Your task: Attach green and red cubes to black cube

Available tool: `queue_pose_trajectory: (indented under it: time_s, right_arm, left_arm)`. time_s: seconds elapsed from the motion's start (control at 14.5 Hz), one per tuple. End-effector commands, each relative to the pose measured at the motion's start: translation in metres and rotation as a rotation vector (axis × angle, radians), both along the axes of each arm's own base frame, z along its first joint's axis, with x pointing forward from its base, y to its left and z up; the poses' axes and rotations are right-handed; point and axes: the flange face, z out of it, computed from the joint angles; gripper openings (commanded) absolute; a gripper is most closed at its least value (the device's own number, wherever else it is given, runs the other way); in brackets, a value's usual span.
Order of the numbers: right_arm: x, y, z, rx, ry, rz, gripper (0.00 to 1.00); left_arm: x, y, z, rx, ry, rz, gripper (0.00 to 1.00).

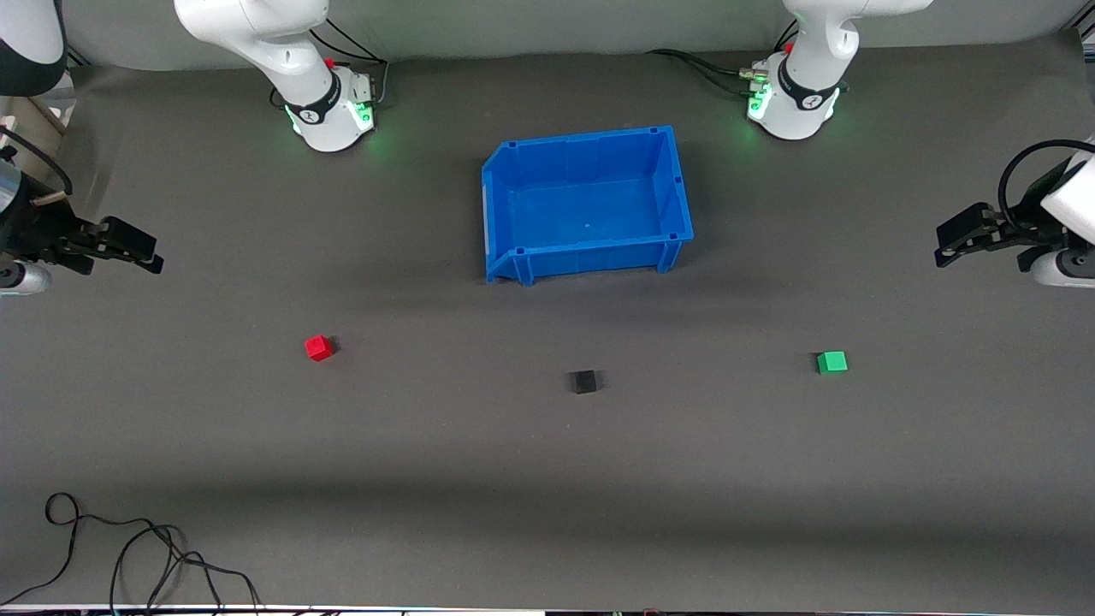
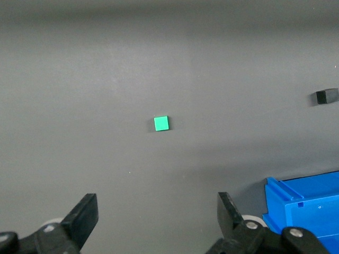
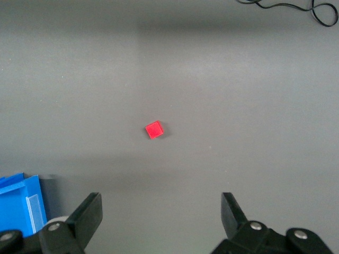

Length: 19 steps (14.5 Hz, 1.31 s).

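The left gripper [image 1: 948,242] hangs up in the air over the left arm's end of the table [image 1: 547,479], its two black fingers [image 2: 85,218] spread wide with nothing between them. The right gripper [image 1: 147,254] hangs the same way over the right arm's end, its fingers [image 3: 90,214] also parted and empty.

All three cubes lie on the grey table, well apart from one another, in a loose row. The black cube [image 1: 584,382] sits in the middle, nearer to the front camera than the blue bin [image 1: 585,203]. The red cube [image 1: 318,347] lies toward the right arm's end of the table, and the right wrist view looks straight down on it [image 3: 154,129]. The green cube [image 1: 831,362] lies toward the left arm's end and shows in the left wrist view [image 2: 161,123], with the black cube [image 2: 327,96] at that picture's edge.

A loose black cable [image 1: 128,547] curls on the table close to the front camera, at the right arm's end.
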Motion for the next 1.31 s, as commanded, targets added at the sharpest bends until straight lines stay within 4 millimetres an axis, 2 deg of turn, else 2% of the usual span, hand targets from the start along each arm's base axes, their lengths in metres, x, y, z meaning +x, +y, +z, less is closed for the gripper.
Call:
queue_pose_trajectory:
  time_s: [0.0, 0.35, 0.48, 0.62, 0.83, 0.9, 0.97, 1.04, 1.18, 1.25]
  right_arm:
    - [-0.002, 0.001, 0.001, 0.019, -0.01, 0.0, 1.0]
    - [-0.001, 0.001, 0.002, 0.01, -0.014, -0.157, 1.0]
    - [0.0, 0.002, -0.005, 0.012, -0.001, -0.225, 0.99]
    - [0.004, 0.002, -0.016, 0.016, 0.01, -0.346, 0.99]
    - [0.006, 0.008, -0.03, 0.08, 0.037, -0.569, 0.99]
    - [0.009, 0.004, -0.041, 0.09, 0.056, -0.616, 0.98]
    - [0.011, -0.008, -0.052, 0.1, 0.073, -0.646, 0.98]
    - [0.014, -0.019, -0.073, 0.125, 0.092, -0.678, 0.98]
    - [0.015, -0.025, -0.112, 0.165, 0.062, -0.721, 0.97]
    - [0.016, -0.027, -0.129, 0.171, 0.017, -0.738, 0.95]
  left_arm:
    - [-0.001, -0.001, 0.001, 0.012, 0.01, 0.001, 1.0]
    - [0.003, 0.001, -0.001, 0.011, 0.016, 0.004, 1.0]
    - [0.002, 0.002, 0.0, 0.0, 0.021, 0.043, 1.0]
    - [0.002, 0.001, -0.002, 0.001, 0.029, 0.173, 1.0]
    - [0.002, 0.001, -0.009, 0.002, 0.058, 0.466, 1.0]
    - [0.002, 0.0, -0.01, -0.023, 0.071, 0.579, 1.0]
    - [0.002, 0.002, -0.011, -0.059, 0.094, 0.711, 1.0]
    - [0.003, 0.01, -0.015, -0.079, 0.114, 0.844, 1.0]
    - [0.005, 0.012, -0.019, -0.128, 0.165, 1.022, 1.0]
    - [0.007, 0.024, -0.023, -0.158, 0.195, 1.11, 1.0]
